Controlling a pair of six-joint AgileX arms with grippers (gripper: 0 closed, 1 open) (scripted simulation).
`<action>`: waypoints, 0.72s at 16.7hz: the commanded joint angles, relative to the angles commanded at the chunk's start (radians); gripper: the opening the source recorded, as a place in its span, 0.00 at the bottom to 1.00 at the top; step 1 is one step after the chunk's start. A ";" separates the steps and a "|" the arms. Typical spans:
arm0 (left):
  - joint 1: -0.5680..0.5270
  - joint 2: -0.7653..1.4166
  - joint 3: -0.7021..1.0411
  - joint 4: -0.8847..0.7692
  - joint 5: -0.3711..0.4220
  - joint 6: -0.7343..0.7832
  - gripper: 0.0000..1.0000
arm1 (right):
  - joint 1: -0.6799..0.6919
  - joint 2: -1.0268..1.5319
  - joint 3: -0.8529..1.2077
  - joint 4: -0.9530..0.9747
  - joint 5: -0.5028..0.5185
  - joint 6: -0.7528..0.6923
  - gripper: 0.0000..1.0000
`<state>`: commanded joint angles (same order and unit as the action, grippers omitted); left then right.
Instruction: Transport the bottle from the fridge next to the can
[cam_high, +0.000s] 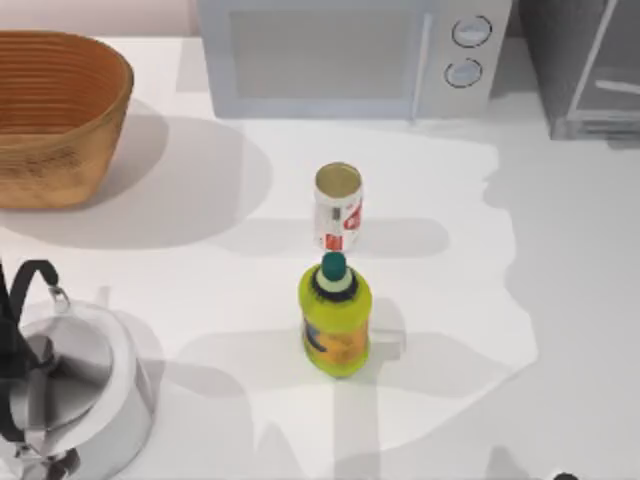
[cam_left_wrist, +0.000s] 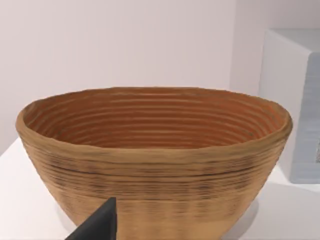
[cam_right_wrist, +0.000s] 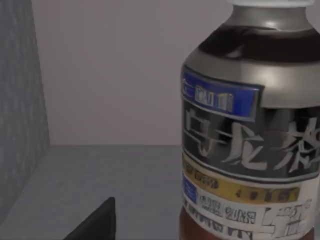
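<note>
The slim dark reddish-brown bottle (cam_right_wrist: 250, 135) with a grey-silver label stands upright inside the grey boxy fridge (cam_high: 585, 65), close before the right end effector, whose opening I cannot tell. The small white red-marked can (cam_high: 338, 208) stands mid-counter (cam_high: 560, 300), just behind a stout yellow-green bottle (cam_high: 335, 320).

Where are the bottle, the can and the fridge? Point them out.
bottle (cam_right_wrist: 250, 150): right wrist view, on its label band.
can (cam_high: 338, 212): top view, on its white side.
fridge (cam_high: 590, 70): top view, on its door panel.

can (cam_high: 338, 208) standing mid-table | yellow-green bottle (cam_high: 335, 320) standing just beside it, nearer the camera | basket (cam_high: 55, 115) sitting far left | microwave (cam_high: 350, 55) sitting behind | fridge (cam_high: 590, 65) sitting back right | kettle (cam_high: 70, 390) sitting lower left
</note>
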<state>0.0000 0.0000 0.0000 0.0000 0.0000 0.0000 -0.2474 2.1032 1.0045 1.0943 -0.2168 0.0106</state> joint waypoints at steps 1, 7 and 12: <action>0.000 0.000 0.000 0.000 0.000 0.000 1.00 | 0.000 0.007 0.013 -0.005 0.002 0.000 1.00; 0.000 0.000 0.000 0.000 0.000 0.000 1.00 | 0.016 0.114 0.209 -0.090 0.021 -0.001 1.00; 0.000 0.000 0.000 0.000 0.000 0.000 1.00 | 0.024 0.160 0.295 -0.132 0.029 -0.001 1.00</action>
<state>0.0000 0.0000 0.0000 0.0000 0.0000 0.0000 -0.2236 2.2628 1.2997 0.9623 -0.1875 0.0092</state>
